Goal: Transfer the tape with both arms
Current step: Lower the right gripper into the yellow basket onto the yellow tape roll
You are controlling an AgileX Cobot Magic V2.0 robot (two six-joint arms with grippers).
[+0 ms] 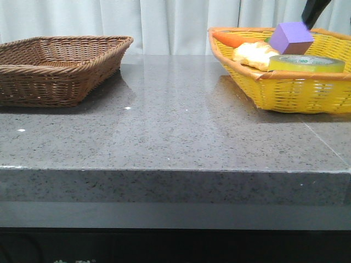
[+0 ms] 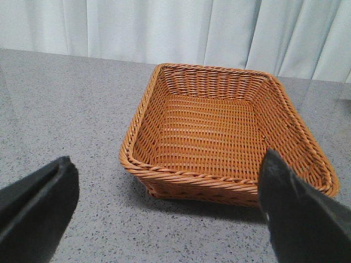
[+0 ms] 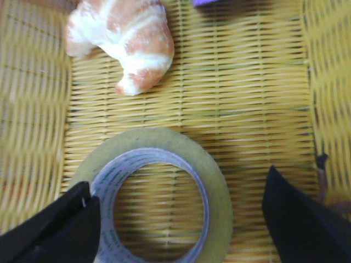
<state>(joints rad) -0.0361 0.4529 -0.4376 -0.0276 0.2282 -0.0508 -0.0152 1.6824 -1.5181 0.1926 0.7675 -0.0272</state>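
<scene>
On the grey stone table [image 1: 181,126], the tape [image 3: 159,192] lay flat, core upward, in the yellow basket [image 1: 296,93], directly beneath the wide-open right gripper [image 3: 181,219], which was the nearer; the left gripper [image 2: 164,219], also spread wide, faced the brown basket [image 2: 219,137].

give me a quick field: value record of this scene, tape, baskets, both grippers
tape: yellow packing tape roll lying flat in the yellow basket, near its front wall
other contents: croissant, purple cube, an orange item behind them
brown basket: brown wicker basket on the left of the table, nothing in it
right gripper: right gripper open, over the tape, one finger at the roll's edge, the other outside it
left gripper: left gripper open, facing the brown basket, holding nothing
transfer: not yet begun
</scene>
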